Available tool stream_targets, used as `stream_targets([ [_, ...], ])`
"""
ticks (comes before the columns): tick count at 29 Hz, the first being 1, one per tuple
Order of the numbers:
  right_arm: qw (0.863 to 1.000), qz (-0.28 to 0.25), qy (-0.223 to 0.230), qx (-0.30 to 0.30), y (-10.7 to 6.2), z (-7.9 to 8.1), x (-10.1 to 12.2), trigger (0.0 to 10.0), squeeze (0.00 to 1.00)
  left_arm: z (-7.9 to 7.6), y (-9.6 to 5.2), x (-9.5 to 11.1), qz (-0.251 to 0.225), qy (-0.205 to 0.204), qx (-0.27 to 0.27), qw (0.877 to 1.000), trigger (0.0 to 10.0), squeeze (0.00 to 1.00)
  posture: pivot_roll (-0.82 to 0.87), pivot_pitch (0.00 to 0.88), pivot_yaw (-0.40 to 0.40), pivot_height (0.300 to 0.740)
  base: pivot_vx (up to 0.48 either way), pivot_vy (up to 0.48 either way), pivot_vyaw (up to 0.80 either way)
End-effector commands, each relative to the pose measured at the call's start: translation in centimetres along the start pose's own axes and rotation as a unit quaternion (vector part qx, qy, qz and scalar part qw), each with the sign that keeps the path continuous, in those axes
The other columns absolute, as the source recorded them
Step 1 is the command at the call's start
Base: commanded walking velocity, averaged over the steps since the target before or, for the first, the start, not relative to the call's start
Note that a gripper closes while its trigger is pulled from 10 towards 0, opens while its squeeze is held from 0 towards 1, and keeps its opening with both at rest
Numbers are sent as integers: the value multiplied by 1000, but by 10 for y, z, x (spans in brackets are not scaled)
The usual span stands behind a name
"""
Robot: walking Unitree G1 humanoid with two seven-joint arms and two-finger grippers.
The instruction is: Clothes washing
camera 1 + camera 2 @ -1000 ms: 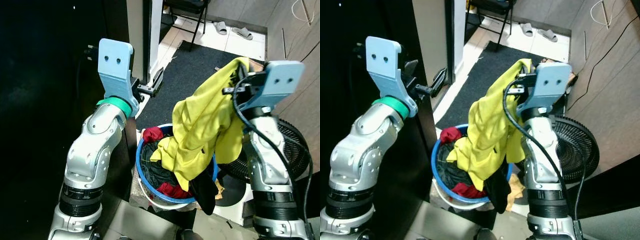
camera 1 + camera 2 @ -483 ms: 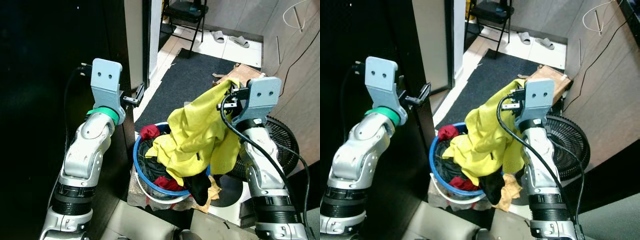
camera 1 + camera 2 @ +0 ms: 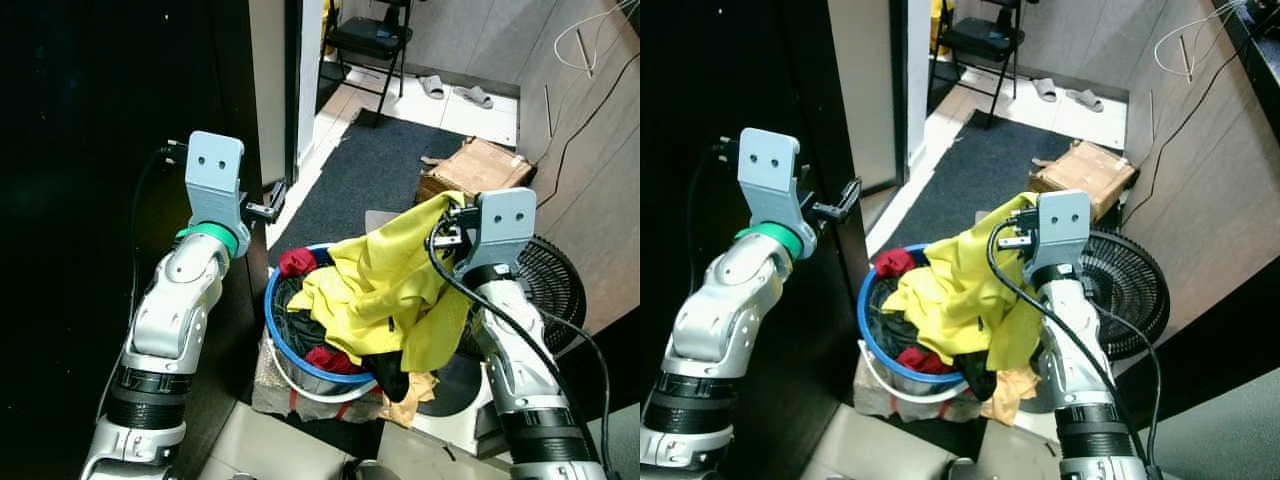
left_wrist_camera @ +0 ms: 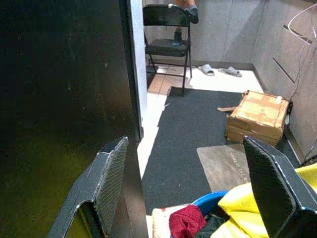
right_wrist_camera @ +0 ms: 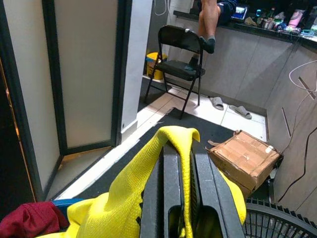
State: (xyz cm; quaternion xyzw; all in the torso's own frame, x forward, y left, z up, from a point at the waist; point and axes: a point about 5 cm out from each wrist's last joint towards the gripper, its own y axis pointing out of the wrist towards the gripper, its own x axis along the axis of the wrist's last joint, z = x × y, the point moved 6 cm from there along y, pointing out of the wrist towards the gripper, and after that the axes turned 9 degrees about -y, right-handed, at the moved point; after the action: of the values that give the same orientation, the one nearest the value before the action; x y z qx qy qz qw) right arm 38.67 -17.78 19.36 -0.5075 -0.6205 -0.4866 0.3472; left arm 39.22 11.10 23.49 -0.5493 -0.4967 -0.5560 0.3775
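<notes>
A yellow garment [image 3: 385, 290] hangs from my right gripper [image 3: 445, 233], whose fingers are shut on its upper edge. The cloth drapes down over a blue-rimmed laundry basket [image 3: 270, 325] on the floor, which holds red and dark clothes [image 3: 303, 265]. In the right wrist view the yellow garment [image 5: 148, 173] folds over the closed fingers [image 5: 171, 193]. My left gripper [image 3: 272, 198] is raised left of the basket, beside a dark door edge. It is open with nothing in it, and the left wrist view shows its fingers [image 4: 106, 178] spread wide.
A floor fan [image 3: 555, 290] stands right of the basket, close behind my right arm. A cardboard box [image 3: 475, 168], a dark mat [image 3: 365, 165], a folding chair [image 3: 372, 35] and slippers [image 3: 455, 90] lie farther ahead. A person's legs [image 5: 210, 20] rest over the chair. A dark panel [image 3: 100, 200] fills the left.
The camera has shifted. My right gripper has come down with the yellow garment, which now lies lower and more bunched over the basket. My left gripper has dropped slightly and stays open.
</notes>
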Motion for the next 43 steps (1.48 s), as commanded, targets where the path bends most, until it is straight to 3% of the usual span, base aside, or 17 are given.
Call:
stream_targets([
  [1, 1000, -7, -1, -13, -1, -7, 2, 10000, 16, -3, 0, -4, 4, 2, -2, 1000, 10000, 0, -19, 62, -21, 740, 0, 0, -444],
  [23, 994, 2, 69, -79, 5, -23, 3, 10000, 39, -4, 3, 12, -14, 5, -9, 1000, 10000, 0, 3, 82, 6, 740, 0, 0, -800],
  [26, 991, -3, 88, -99, 7, -31, 8, 10000, 39, -3, 3, 15, -16, 7, -10, 1000, 10000, 0, 5, 82, 9, 740, 0, 0, -800],
  [37, 988, -20, 109, -111, 10, -34, 20, 10000, 39, -3, 3, 25, -28, 14, -12, 999, 10000, 0, 10, 83, 13, 740, 0, 0, -800],
  [41, 977, -99, 152, -109, 14, -41, 60, 10000, 35, -3, 1, 53, -77, 53, -26, 995, 10000, 0, 16, 80, 17, 740, 0, 0, -800],
  [42, 976, -107, 155, -108, 14, -42, 65, 10000, 35, -4, 1, 56, -82, 54, -29, 995, 10000, 0, 16, 80, 17, 740, 0, 0, -800],
  [43, 974, -138, 146, -106, 16, -45, 84, 10000, 35, -2, 0, 71, -104, 58, -36, 992, 10000, 0, 17, 74, 20, 740, 0, 0, -800],
])
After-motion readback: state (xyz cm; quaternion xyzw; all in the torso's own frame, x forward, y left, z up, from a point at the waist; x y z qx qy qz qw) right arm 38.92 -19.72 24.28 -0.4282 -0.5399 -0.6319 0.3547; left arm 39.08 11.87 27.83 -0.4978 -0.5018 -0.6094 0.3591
